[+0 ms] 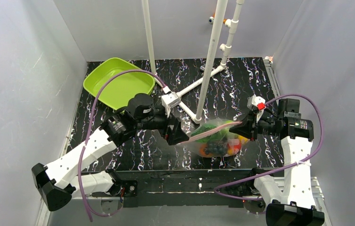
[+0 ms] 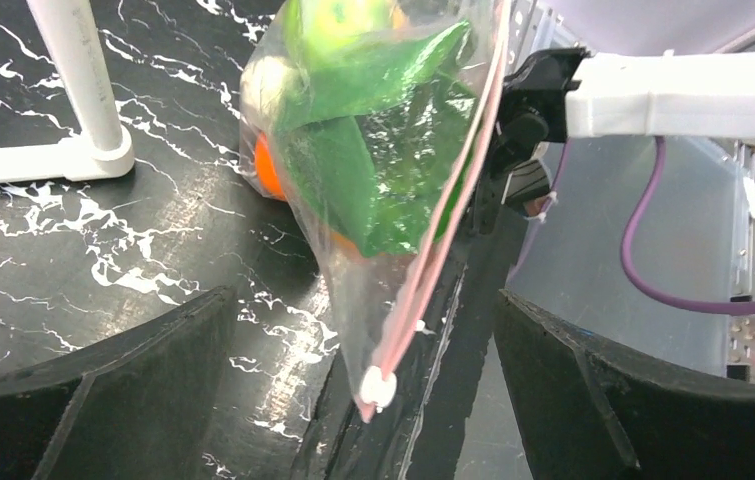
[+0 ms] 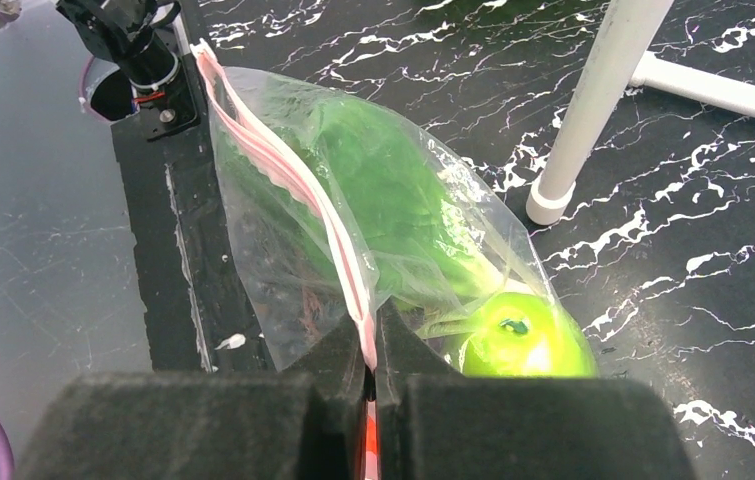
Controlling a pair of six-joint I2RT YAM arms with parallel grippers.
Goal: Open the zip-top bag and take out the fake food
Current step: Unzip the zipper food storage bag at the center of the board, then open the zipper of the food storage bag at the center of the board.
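Note:
The zip-top bag [image 1: 217, 140] hangs just above the black table between both grippers, its pink zip strip [image 3: 298, 190] running along the top. My right gripper [image 3: 368, 345] is shut on the strip's right end. My left gripper [image 2: 363, 305] stands wide open around the bag's left corner, where a white slider [image 2: 378, 386] sits; neither finger touches it. Inside the bag the fake food shows: a green apple [image 3: 525, 340], a leafy vegetable [image 2: 373, 150], an orange [image 2: 268, 165] and dark grapes [image 1: 215, 149].
A lime-green tray [image 1: 119, 80] sits at the back left. A white pipe frame [image 1: 210, 61] stands just behind the bag, with its foot [image 2: 98, 150] near my left gripper. The table's front edge [image 1: 189, 175] lies just below the bag.

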